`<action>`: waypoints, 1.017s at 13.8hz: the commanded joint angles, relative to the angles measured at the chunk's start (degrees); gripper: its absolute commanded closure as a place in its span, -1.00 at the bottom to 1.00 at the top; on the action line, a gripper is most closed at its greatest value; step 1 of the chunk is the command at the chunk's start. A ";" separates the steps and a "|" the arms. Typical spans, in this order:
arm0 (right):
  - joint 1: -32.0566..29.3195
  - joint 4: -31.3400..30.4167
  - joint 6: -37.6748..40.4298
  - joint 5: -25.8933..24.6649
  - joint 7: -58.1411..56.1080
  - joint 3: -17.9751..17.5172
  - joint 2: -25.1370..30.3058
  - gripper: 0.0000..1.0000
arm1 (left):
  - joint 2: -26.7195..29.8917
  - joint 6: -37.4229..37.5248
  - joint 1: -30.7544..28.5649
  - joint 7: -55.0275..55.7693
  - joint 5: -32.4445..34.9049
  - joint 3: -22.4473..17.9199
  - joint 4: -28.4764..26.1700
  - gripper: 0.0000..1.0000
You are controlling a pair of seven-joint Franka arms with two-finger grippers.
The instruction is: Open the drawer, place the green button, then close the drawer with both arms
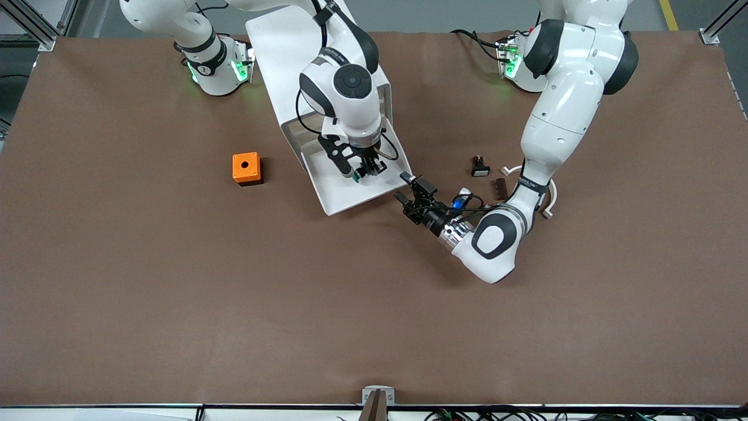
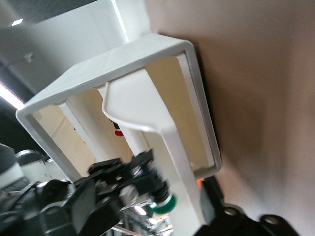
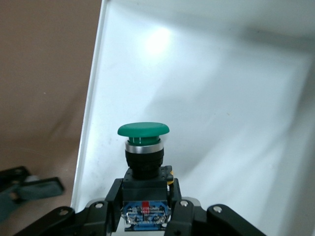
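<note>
One brown table [image 1: 146, 280] bears white cabinet [image 1: 280, 52].

A robotics lab or test cell. Two white arms [image 1: 561, 123] stand bolted at one edge of a wide worktop [image 1: 146, 304] under a plain brown cover, their bases lit green. Aluminium framing [image 1: 35, 26] rises at the corners, cables [image 1: 502, 414] trail along the edge, and grey industrial floor shows past it.

Even overhead light; drawer [image 3: 206, 98] glare; blurred left-wrist foreground.
</note>
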State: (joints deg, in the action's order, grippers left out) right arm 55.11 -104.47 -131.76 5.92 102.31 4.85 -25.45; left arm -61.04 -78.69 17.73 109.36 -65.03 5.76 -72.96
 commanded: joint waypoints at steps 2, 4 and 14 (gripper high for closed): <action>-0.17 0.85 0.01 0.41 0.87 0.60 -1.18 1.00 | 0.48 0.21 0.11 -13.70 -0.89 -2.86 3.87 -0.98; -0.44 0.85 0.01 -0.03 0.79 0.68 -1.62 1.00 | 1.00 -0.23 0.99 -21.08 -0.63 -5.22 4.84 -0.98; -2.71 6.37 5.26 0.24 -1.14 0.77 -2.23 -1.00 | 9.61 -15.59 16.01 -51.16 11.21 -20.79 5.73 -0.98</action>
State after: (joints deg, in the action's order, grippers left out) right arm 54.55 -101.70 -130.49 5.88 102.30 6.05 -27.51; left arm -53.97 -90.58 31.25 62.46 -58.12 -13.64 -65.86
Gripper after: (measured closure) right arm 0.128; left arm 0.004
